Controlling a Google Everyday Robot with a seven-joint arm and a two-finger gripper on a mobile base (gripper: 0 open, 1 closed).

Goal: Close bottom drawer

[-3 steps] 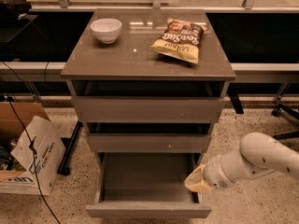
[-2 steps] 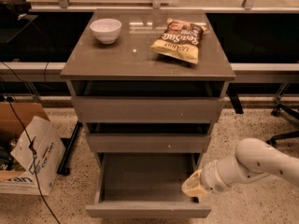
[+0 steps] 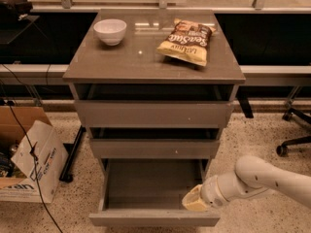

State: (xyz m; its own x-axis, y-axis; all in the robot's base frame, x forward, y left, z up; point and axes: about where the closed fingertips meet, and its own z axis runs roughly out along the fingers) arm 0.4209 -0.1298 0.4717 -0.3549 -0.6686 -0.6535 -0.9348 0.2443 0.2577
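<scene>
The bottom drawer (image 3: 154, 217) is the lowest of three grey-brown drawers and stands pulled far out, its deep box empty. Its plain flat front runs along the bottom of the camera view. My gripper (image 3: 193, 201) comes in from the right on a white arm and sits at the drawer's right front corner, just above the front panel and over the box's right side. The middle drawer (image 3: 154, 148) and the top drawer (image 3: 153, 114) above it are pulled out a little.
On the cabinet top (image 3: 121, 57) stand a white bowl (image 3: 110, 31) and a chip bag (image 3: 187, 41). A cardboard box (image 3: 29, 159) with cables sits on the floor at the left. An office chair base (image 3: 294, 140) is at the right.
My gripper and arm have moved left and down, closer to the drawer's right front corner. The drawer itself looks unchanged.
</scene>
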